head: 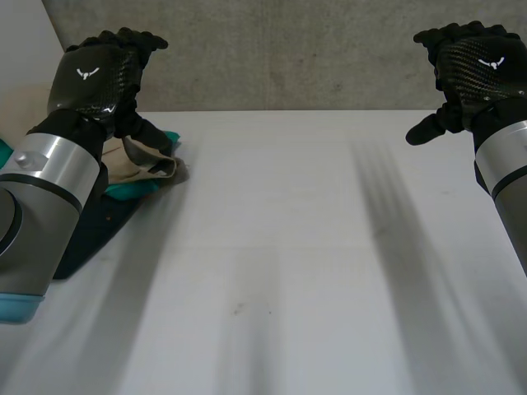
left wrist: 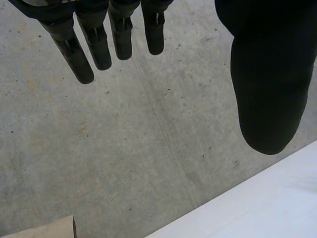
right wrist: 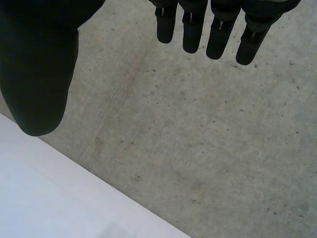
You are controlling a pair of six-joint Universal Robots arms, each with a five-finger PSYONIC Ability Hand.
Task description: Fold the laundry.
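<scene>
A small pile of laundry [head: 144, 173] lies at the far left of the white table [head: 280, 263]: beige cloth over teal, with a dark piece under it. My left hand [head: 97, 74] is raised above and just behind the pile, apart from it, open with straight fingers [left wrist: 94, 44] and the thumb [left wrist: 267, 89] held wide; nothing is in it. My right hand [head: 478, 70] hangs raised at the far right, open too, its fingers [right wrist: 213, 29] straight and thumb [right wrist: 39, 74] apart, holding nothing.
A grey concrete wall [head: 288, 49] rises behind the table's far edge. The table's white edge [left wrist: 257, 203] lies beyond the left thumb, and a beige corner of cloth [left wrist: 49, 229] shows past the left fingertips.
</scene>
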